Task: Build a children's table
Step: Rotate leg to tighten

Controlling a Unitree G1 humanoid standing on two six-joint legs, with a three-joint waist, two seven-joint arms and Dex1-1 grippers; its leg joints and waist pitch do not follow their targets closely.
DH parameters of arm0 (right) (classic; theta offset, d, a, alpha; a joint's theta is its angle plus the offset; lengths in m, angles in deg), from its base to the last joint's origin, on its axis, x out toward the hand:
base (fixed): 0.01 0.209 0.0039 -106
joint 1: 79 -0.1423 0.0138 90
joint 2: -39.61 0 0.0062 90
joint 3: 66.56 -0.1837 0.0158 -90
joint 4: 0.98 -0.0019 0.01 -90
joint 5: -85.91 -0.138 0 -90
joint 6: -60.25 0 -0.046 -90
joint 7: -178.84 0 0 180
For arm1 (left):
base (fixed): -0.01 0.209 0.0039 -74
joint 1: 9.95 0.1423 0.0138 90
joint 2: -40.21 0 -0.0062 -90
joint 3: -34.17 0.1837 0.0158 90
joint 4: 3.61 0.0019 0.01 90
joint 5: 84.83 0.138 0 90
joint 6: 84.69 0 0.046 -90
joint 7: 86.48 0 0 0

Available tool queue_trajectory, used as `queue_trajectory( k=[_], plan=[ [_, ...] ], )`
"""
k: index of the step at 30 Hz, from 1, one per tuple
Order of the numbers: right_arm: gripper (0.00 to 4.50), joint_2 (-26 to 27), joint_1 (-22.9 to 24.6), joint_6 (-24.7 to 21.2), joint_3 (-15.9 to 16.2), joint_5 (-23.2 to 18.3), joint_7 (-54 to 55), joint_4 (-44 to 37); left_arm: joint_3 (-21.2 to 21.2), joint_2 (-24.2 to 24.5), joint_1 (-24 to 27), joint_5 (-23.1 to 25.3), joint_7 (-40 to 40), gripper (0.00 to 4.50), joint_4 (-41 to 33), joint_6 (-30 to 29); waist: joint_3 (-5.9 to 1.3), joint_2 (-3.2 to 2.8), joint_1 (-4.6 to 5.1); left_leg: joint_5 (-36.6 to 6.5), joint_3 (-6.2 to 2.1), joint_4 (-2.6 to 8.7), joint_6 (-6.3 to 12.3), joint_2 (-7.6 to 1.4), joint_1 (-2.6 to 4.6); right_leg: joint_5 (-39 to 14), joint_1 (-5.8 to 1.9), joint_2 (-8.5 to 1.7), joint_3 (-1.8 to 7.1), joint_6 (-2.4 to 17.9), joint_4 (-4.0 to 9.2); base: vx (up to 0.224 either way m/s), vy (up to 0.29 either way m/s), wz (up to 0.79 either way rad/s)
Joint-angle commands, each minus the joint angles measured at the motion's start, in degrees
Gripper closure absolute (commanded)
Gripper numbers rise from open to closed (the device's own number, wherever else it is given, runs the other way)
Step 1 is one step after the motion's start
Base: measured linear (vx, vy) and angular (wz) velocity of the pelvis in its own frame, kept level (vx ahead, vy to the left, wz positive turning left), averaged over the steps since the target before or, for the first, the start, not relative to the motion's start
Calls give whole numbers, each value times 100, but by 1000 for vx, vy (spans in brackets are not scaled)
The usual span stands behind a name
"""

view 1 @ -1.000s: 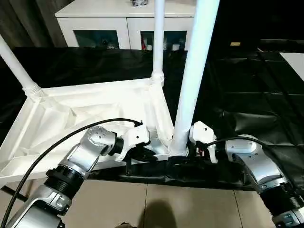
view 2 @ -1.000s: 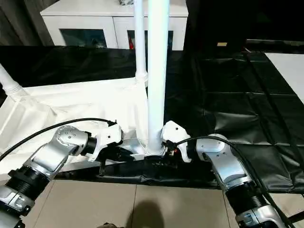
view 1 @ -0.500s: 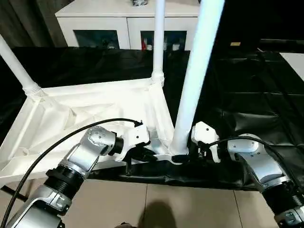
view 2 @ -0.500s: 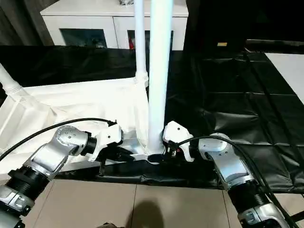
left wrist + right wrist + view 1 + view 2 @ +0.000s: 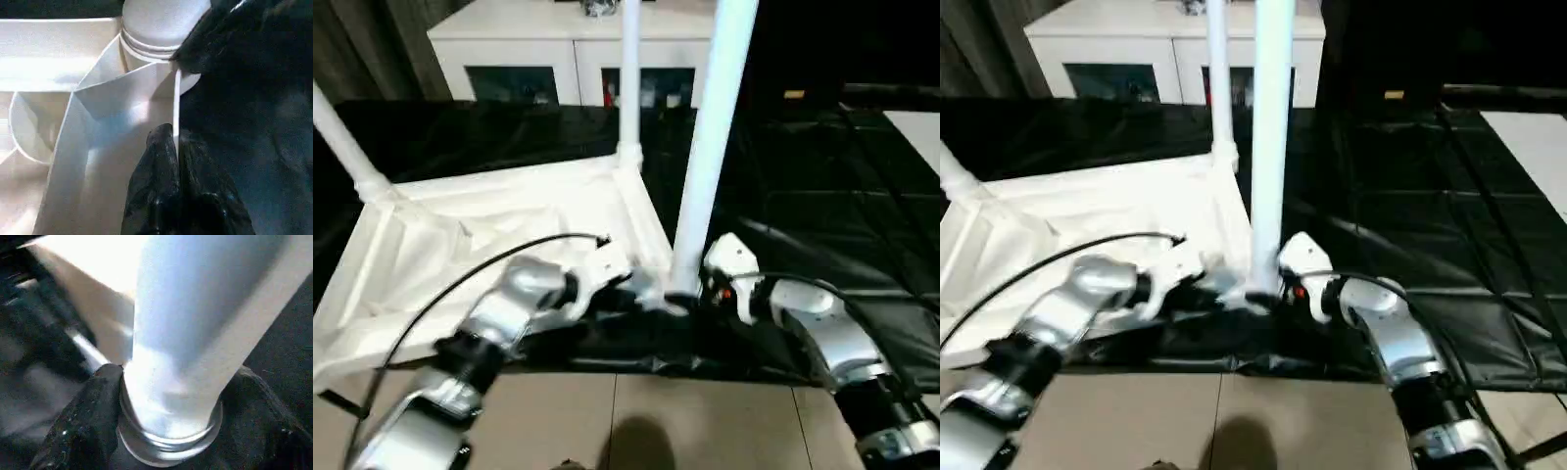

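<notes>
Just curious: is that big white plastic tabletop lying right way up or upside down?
Upside down: the white plastic tabletop shows its ribbed underside, and white round legs rise upward from its corners.

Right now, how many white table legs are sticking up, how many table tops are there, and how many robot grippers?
Legs standing up: 3 (near leg, far leg, left leg)
Table tops: 1 (table top)
Robot grippers: 2 (left gripper, right gripper)
Total: 6
</notes>
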State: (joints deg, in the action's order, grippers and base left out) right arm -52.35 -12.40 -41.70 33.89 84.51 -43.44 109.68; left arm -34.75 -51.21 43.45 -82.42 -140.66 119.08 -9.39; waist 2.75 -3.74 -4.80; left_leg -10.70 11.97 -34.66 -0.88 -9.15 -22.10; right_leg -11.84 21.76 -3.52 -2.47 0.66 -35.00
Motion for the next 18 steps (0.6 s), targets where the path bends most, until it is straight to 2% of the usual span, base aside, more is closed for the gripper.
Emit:
queue_trajectory(
  k=[1, 2, 3, 4, 8, 9, 10, 11, 14, 18],
  plan=[
    [181, 330, 47, -255, 169, 91, 425, 147, -277, -264, -255, 23, 847, 450, 220, -152, -320, 62, 43, -1429, -289, 476, 13, -445, 169, -1599, -127, -551, 280, 1135, 498, 0, 0, 0],
    [181, 486, 23, -360, 65, 149, 813, 214, -341, -415, -335, 30, 1118, 450, 357, -228, -319, 66, 58, -1474, -283, 473, -3, -436, 178, -1595, -110, -550, 281, 1146, 509, 0, 0, 0],
    [181, 639, -13, -477, -46, 204, 1223, 308, -402, -565, -418, 51, 1420, 450, 517, -276, -325, 41, 63, -1455, -290, 470, -30, -430, 181, -1581, -110, -550, 279, 1152, 499, 0, 0, 0],
    [181, 759, -44, -571, -133, 246, 1548, 386, -450, -683, -484, 71, 1662, 450, 646, -308, -337, 67, 70, -1463, -297, 467, -35, -425, 181, -1547, -127, -561, 276, 1160, 508, 0, 0, 0],
    [181, 1225, -204, -646, -531, 330, 2792, 736, -588, -1061, -737, 134, 2421, 450, 1227, -243, -357, 12, 103, -1271, -291, 452, 4, -414, 162, -1172, -125, -554, 281, 1200, 492, 0, 0, 0],
    [181, 1315, -236, -634, -613, 331, 3002, 786, -608, -1117, -789, 160, 2525, 450, 1359, -196, -362, 46, 111, -1236, -290, 449, 68, -398, 152, -1029, -157, -550, 272, 1204, 490, 0, 0, 0],
    [181, 1416, -293, -598, -703, 336, 3258, 879, -583, -1144, -845, 224, 2620, 450, 1493, -58, -366, 46, 108, -1185, -280, 438, 107, -395, 144, -965, -159, -561, 281, 1204, 489, 0, 0, 0],
    [181, 1416, -293, -598, -703, 336, 3258, 879, -583, -1144, -845, 224, 2620, 450, 1493, -58, -367, 23, 119, -1132, -289, 439, 159, -396, 129, -914, -160, -571, 281, 1214, 488, 0, 0, 0],
    [181, 1675, -471, -519, -921, 295, 3759, 1088, -412, -1159, -990, 430, 2698, 450, 1777, 408, -381, 5, 142, -1060, -299, 446, 208, -403, 122, -770, -169, -566, 266, 1218, 475, 0, 0, 0],
    [181, 1721, -463, -446, -978, 243, 3710, 1018, -338, -1152, -1011, 461, 2434, 450, 1898, 707, -367, -13, 145, -1236, -295, 467, 196, -429, 142, -744, -170, -565, 263, 1241, 476, 0, 0, 0]
  ],
)
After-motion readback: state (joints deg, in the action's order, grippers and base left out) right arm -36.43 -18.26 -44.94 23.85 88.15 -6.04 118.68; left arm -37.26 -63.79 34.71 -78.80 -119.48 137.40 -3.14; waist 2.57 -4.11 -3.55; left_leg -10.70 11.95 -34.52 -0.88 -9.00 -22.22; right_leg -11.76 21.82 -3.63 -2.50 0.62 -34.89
